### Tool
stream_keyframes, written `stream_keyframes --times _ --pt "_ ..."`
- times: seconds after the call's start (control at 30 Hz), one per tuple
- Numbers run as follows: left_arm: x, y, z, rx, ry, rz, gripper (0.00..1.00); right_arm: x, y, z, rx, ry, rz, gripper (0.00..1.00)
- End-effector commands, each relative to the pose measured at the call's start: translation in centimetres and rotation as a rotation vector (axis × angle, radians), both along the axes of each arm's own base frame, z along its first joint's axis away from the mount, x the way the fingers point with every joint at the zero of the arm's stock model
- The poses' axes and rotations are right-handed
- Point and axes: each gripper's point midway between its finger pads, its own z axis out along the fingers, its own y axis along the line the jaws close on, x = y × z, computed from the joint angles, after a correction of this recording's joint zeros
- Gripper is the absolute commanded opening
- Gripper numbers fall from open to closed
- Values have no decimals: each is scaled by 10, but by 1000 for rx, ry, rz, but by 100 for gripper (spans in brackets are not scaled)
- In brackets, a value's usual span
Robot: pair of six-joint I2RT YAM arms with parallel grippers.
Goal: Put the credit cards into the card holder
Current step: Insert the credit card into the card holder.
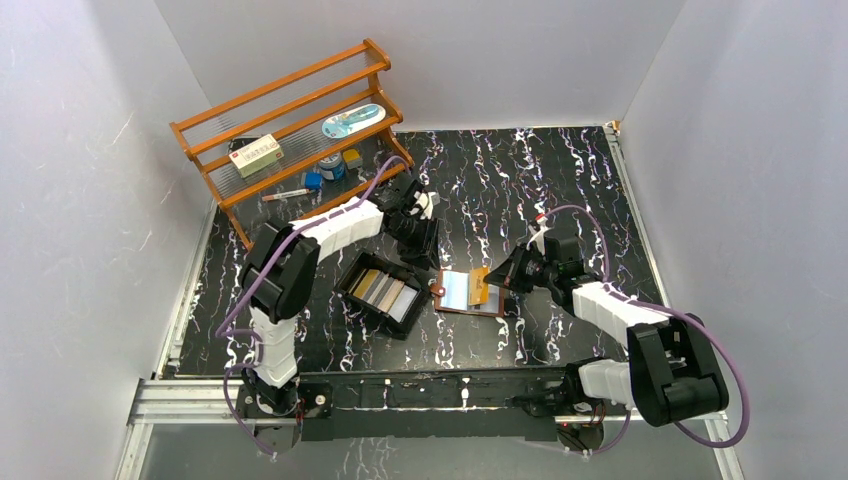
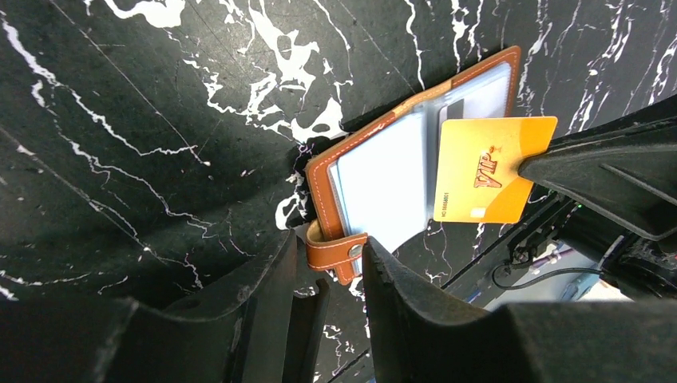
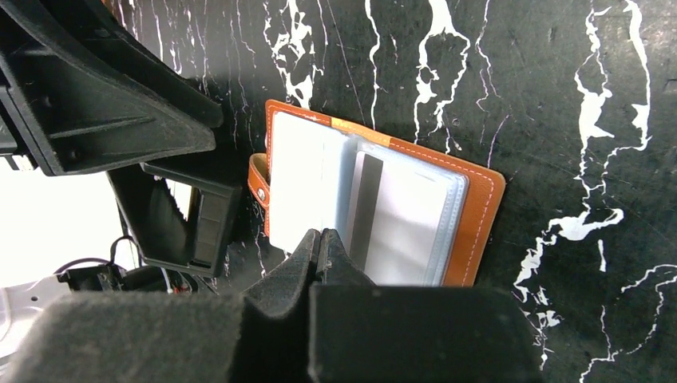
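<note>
Arms: two. The left arm (image 1: 335, 228) reaches forward and right from its base, wrist turned down beside the tray. The right arm (image 1: 610, 305) reaches left, low over the desk (image 1: 560, 170).
Card holder: one, brown leather (image 2: 375, 183), lying open and flat on the desk between the two wrists, just right of the tray, clear sleeves facing up.
Strap: one short tab (image 2: 331, 254) with a pale stud (image 2: 355, 250) at the holder's left edge.
Tray: one shallow black tray (image 1: 356, 273) on the desk, left of the holder.
In the tray: a fanned row of credit cards (image 1: 385, 293) in tan, grey and white. The exact count is unclear.
In the holder: one card with a dark stripe (image 3: 391, 223) shows through a sleeve on the right-hand page.
Gold card: one (image 2: 487, 171), printed VIP, held over the holder's right half, its free end overlapping the sleeves. Whether it has entered a pocket cannot be told.
Left jaws: apart, one finger (image 2: 415, 319) on each side of the strap tab. Whether they pinch it cannot be told.
Right jaws: together, clamped on the gold card's outer end.
Rack: one wooden shelf rack (image 1: 300, 135) at the back left, carrying a few small items.
</note>
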Motion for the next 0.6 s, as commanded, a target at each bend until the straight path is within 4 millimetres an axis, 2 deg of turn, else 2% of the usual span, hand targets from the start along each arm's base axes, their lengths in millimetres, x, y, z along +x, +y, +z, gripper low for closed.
stream_keyframes --times 0.0,0.13,0.57 --pt "-7 -12 5 -40 30 -42 34 8 4 6 23 -82 31 0" --pt "-11 -16 -4 -51 61 -43 34 7 1 -4 -1 -61 22 0" --pt "-23 -21 -26 -40 146 -38 13 2 1 -20 13 -26 5 0"
